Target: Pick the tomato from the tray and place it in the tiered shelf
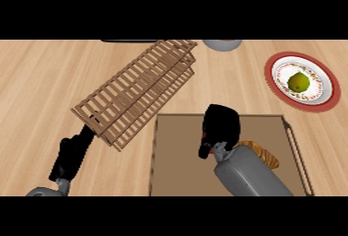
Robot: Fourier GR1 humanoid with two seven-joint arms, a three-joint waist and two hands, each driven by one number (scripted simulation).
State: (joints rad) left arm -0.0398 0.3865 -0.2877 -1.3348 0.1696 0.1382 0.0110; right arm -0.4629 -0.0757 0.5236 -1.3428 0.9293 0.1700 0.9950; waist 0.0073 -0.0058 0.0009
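We see right black hand (219, 130) curled down over brown rectangular tray (178, 156), grasp unconfirmed, tomato hidden; left black hand (71, 154) left of tray, fingers straight, resting.

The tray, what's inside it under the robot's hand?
The right hand covers part of the tray. Something red peeks beside its fingers; a brownish item lies by the forearm. The rest is hidden.

Bright, even light; faint soft shadows under the tiered shelf (139, 90); no glare

Light wood-plank counter (41, 78) (grain running front to back), evenly lit.
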